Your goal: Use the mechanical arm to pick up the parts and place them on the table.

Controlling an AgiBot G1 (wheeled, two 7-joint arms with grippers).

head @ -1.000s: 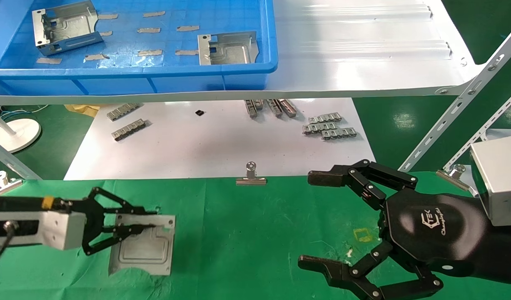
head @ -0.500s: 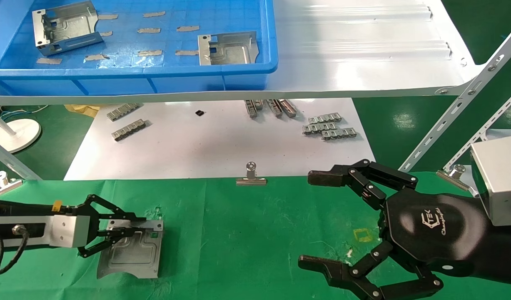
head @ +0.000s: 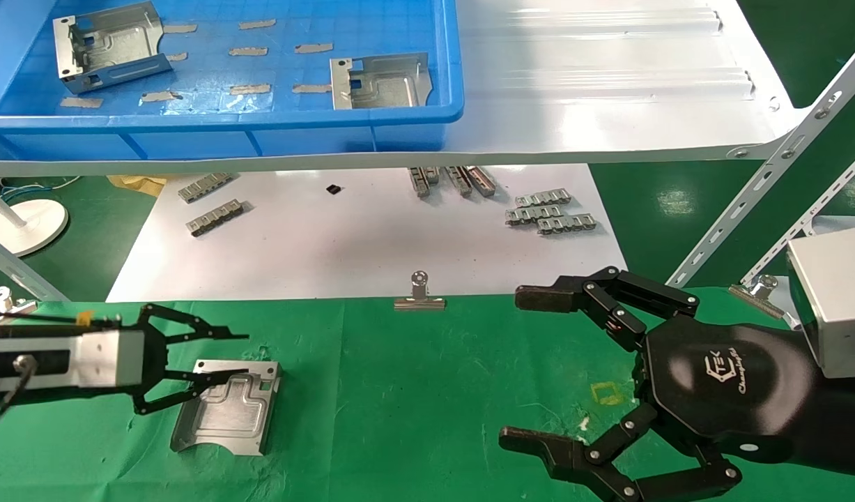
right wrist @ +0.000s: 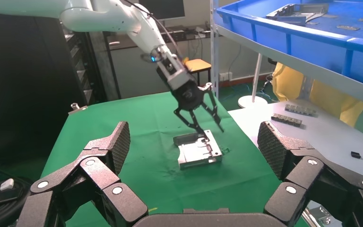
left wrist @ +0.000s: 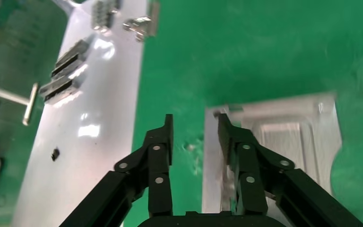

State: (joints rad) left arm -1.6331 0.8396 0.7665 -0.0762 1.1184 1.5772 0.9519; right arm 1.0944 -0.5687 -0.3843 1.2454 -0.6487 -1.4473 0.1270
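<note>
One silver part (head: 225, 408) lies flat on the green table (head: 413, 390), at its left side. My left gripper (head: 243, 355) hangs open just over the part's far edge; one finger is above the metal, the other above bare cloth. The left wrist view shows the open left gripper (left wrist: 196, 124) with the part (left wrist: 288, 137) beside and under one finger. My right gripper (head: 525, 369) stands wide open and empty at the table's right. The right wrist view shows the part (right wrist: 199, 153) far beyond the right gripper (right wrist: 194, 142). Two more parts (head: 110, 45) (head: 382, 80) rest in the blue bin.
The blue bin (head: 225, 122) sits on a glossy white shelf (head: 608, 84) above the back. Below it a white sheet (head: 364, 244) carries grey clip strips (head: 549, 213) (head: 211, 206). A binder clip (head: 419, 296) pins the cloth's far edge. Slotted metal struts (head: 768, 181) slant at right.
The left gripper lowered the part onto the green cloth, opened and let it go; the part now lies flat. The right arm has not moved.
</note>
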